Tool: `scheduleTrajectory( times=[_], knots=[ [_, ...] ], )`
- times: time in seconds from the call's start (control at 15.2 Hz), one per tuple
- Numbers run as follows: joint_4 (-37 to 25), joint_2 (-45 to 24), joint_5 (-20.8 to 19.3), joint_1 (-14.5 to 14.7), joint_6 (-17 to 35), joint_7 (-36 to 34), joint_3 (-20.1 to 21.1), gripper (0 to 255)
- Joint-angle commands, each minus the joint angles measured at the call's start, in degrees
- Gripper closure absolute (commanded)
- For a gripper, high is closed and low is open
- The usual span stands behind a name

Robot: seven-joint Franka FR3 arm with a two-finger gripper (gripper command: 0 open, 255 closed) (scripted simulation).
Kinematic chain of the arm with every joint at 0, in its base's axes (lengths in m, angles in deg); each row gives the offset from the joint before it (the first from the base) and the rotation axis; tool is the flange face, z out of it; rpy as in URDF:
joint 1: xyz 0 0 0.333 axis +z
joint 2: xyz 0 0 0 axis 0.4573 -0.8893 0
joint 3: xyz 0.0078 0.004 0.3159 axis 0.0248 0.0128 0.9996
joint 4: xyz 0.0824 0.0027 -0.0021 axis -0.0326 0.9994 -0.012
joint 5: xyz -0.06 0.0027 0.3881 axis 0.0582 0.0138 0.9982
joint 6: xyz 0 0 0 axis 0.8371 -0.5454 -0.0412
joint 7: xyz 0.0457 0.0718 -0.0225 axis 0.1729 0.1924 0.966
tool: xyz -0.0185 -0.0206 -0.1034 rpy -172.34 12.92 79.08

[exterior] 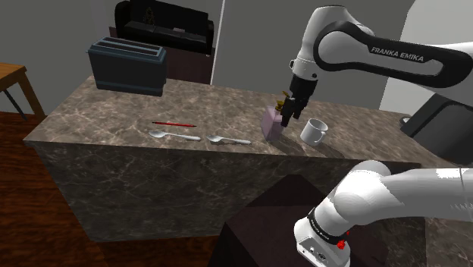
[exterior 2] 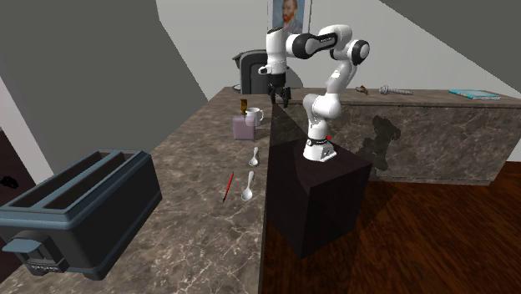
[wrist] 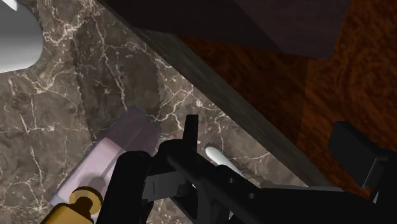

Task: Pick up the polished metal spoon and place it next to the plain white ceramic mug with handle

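Note:
Two pale silvery spoons lie flat on the marble counter (exterior: pixel 114 114), one (exterior: pixel 227 140) (exterior 2: pixel 255 154) nearer the pink box, the other (exterior: pixel 173 136) (exterior 2: pixel 248 188) further to the shoulder view's left. An end of the nearer spoon (wrist: pixel 216 154) shows just past my hand. The white mug (exterior: pixel 314 132) (exterior 2: pixel 254 116) (wrist: pixel 16 38) stands upright with its handle, right of the pink box (exterior: pixel 273 124) (exterior 2: pixel 243 127) (wrist: pixel 108 156). My gripper (exterior: pixel 286 117) (exterior 2: pixel 281 102) (wrist: pixel 242 184) hangs above the counter between box and mug, open and holding nothing.
A thin red pen (exterior: pixel 173 123) (exterior 2: pixel 227 185) lies behind the spoons. A dark toaster (exterior: pixel 127 67) (exterior 2: pixel 79 209) stands at the counter's far end. A small gold pump sits on top of the pink box. The counter's edge drops to a wooden floor (wrist: pixel 356 57).

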Motion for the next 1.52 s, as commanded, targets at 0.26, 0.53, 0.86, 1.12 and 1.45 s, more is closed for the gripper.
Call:
scheduleTrajectory(
  times=[0.26,0.53,0.86,1.12,1.45],
  knots=[
    [-3.8,-9.0,-0.2,1.8,4.9,1.1,2.0,0],
    [-8.5,-17.9,-0.9,3.4,8.8,1.9,4.1,0],
    [-15.6,-28.9,-2.7,5.0,12.1,2.5,6.8,0],
    [-22.2,-37.5,-4.9,6.4,13.6,2.6,8.9,0],
    [-31.6,-48.3,-8.4,8.5,14.1,2.5,11.1,0]
  ],
)
